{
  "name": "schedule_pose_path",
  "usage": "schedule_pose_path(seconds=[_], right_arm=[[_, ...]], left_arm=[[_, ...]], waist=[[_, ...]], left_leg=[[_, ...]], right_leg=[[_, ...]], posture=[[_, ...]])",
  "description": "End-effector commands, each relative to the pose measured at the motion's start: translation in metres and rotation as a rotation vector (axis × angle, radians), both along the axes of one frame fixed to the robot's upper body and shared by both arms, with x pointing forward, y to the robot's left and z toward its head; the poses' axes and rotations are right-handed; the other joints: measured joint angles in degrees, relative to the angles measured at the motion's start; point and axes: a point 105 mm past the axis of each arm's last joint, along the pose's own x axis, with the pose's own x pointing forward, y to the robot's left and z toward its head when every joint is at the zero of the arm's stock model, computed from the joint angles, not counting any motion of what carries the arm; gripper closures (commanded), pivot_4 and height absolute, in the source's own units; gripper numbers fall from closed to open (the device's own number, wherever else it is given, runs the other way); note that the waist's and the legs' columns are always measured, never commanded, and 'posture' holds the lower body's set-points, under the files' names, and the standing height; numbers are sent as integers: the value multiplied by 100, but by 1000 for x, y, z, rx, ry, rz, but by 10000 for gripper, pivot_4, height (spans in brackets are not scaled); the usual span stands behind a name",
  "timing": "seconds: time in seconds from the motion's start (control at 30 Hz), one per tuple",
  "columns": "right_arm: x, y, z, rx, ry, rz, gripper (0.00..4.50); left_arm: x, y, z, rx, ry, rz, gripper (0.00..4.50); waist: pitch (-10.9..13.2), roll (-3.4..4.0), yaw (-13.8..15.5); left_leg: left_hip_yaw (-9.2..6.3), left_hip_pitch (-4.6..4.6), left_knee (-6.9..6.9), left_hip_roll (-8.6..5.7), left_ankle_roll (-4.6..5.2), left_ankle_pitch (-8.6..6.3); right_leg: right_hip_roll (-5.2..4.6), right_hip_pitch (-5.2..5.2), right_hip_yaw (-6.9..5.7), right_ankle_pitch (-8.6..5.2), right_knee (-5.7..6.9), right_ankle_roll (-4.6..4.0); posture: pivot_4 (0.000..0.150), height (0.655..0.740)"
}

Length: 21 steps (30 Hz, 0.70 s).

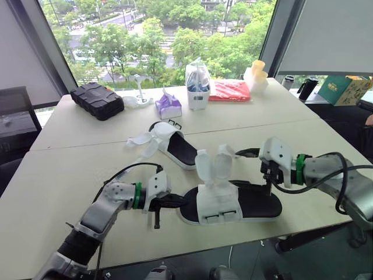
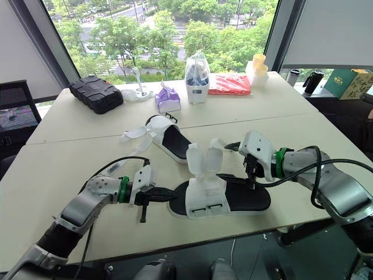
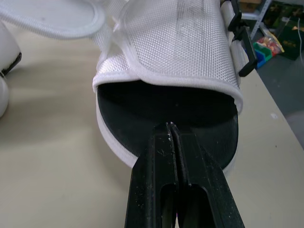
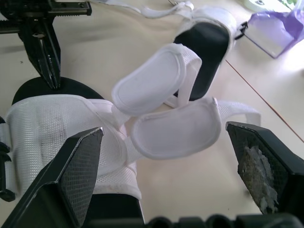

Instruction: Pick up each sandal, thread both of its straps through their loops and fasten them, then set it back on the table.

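Nothing is fastened yet: the near sandal (image 1: 230,204) lies on the tabletop (image 1: 70,169) with both straps (image 1: 213,166) loose (the second sandal (image 1: 175,146) behind it likewise), the left gripper (image 1: 182,200) pinched together at its toe end and the right gripper (image 1: 267,184) spread wide over its heel end.

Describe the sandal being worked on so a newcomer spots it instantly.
On the near beige table, by its front edge, the black-soled sandal with a white mesh upper lies between the left gripper and right gripper. Its two white straps stand upright, while the other sandal, farther back, has its straps splayed sideways.
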Motion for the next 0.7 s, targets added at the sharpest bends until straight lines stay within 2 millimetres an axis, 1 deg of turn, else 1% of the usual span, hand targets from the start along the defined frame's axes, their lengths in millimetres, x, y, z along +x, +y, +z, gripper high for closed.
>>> schedule_pose_path(seconds=[0.03,0.1,0.17,0.3,0.43,0.57,0.7], right_arm=[[1,0,4,6,-26,-19,0],[2,0,2,66,24,-56,0],[4,1,1,94,59,-84,0],[13,0,3,181,137,-156,0],[22,4,7,274,241,-198,0],[27,13,-1,329,406,-204,0],[46,19,-13,418,581,-266,0]], left_arm=[[-3,-10,7,-11,-26,-40,44781],[-5,-18,7,-20,-21,-55,44781],[-5,-22,7,-21,-18,-62,44781],[-3,-26,4,-14,-12,-67,44781],[-4,-29,-1,7,-7,-84,44781],[-3,-29,-2,8,-3,-82,44781],[-1,-30,-1,9,-6,-80,44781]], waist=[[0,0,-6],[0,0,-12],[1,-1,-9],[1,-1,-17],[1,-2,-12],[0,-3,-9],[0,-3,-22]], left_leg=[[0,0,-1,0,0,0],[0,0,-1,0,0,0],[0,0,0,0,0,0],[0,0,1,0,0,0],[0,1,2,0,1,0],[-4,0,0,0,1,0],[-4,0,0,0,1,0]], right_leg=[[0,0,0,0,0,0],[1,0,0,0,0,1],[2,0,0,1,1,2],[5,-1,0,1,2,2],[6,0,0,2,3,3],[7,0,-3,2,2,3],[6,0,-3,2,2,3]], posture=[[1500,7400],[1500,7400],[1500,7400],[1500,7400],[1500,7400],[1500,7400],[1500,7400]])
